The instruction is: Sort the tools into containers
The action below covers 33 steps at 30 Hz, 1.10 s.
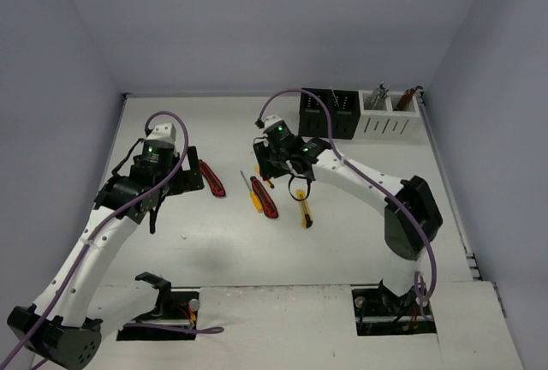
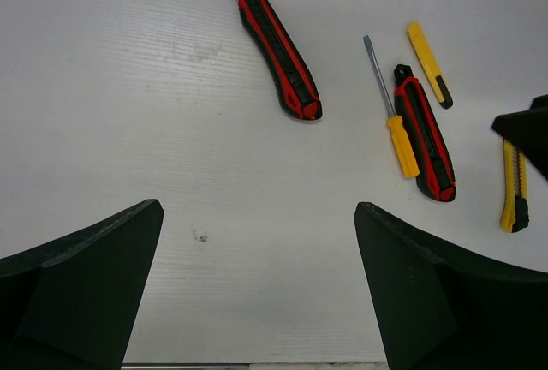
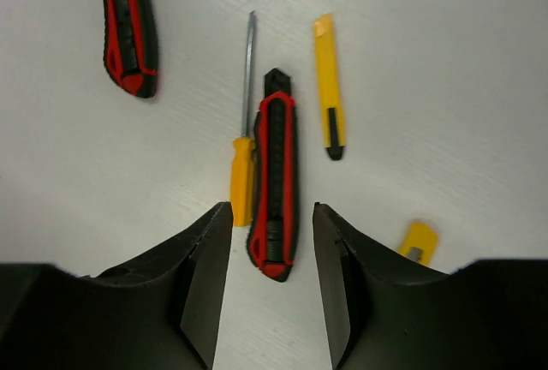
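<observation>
The right tool (image 3: 271, 233) hangs spread over a red knife (image 3: 276, 182), one finger on each side of its ribbed, rubbery grip, probably lined up to pinch across the narrow body. An orange-handled screwdriver (image 3: 243, 173) lies hard against that knife and could get caught. The left tool (image 2: 259, 216) gapes wide over the bare matte surface (image 2: 103, 87). Further off lie a slim yellow knife (image 3: 329, 87) and a second red knife (image 3: 128, 19). At the far edge stand a slotted black box (image 1: 327, 113) and a white box (image 1: 390, 117), the white one holding upright tools (image 1: 379, 93)

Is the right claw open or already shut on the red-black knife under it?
Open. The right claw straddles the red-black knife, and white table shows between it and each finger.
</observation>
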### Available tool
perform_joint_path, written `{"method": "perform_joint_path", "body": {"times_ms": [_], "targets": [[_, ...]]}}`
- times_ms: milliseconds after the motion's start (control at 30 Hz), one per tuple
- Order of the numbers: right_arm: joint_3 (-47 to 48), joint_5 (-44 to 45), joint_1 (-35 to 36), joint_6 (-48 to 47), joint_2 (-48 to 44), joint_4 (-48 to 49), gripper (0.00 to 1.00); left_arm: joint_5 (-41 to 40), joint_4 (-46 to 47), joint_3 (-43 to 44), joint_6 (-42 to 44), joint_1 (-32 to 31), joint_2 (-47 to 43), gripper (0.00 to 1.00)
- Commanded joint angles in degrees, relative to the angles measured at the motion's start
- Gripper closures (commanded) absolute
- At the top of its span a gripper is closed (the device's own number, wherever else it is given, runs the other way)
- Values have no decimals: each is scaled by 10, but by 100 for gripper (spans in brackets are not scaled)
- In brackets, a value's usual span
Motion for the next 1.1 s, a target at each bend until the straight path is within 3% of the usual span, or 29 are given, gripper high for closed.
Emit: {"method": "perform_joint_path", "body": {"times_ms": [0, 300, 467, 1067], "targets": [[9, 9, 54, 52, 31, 4, 61, -6, 10, 11, -3, 3, -11, 6], [41, 34, 89, 76, 117, 2, 64, -9, 6, 3, -2, 3, -20, 6], [42, 71, 88, 77, 128, -1, 64, -17, 1, 0, 0, 2, -30, 6], [74, 79, 85, 67, 204, -12, 66, -19, 1, -6, 2, 3, -29, 6]]}}
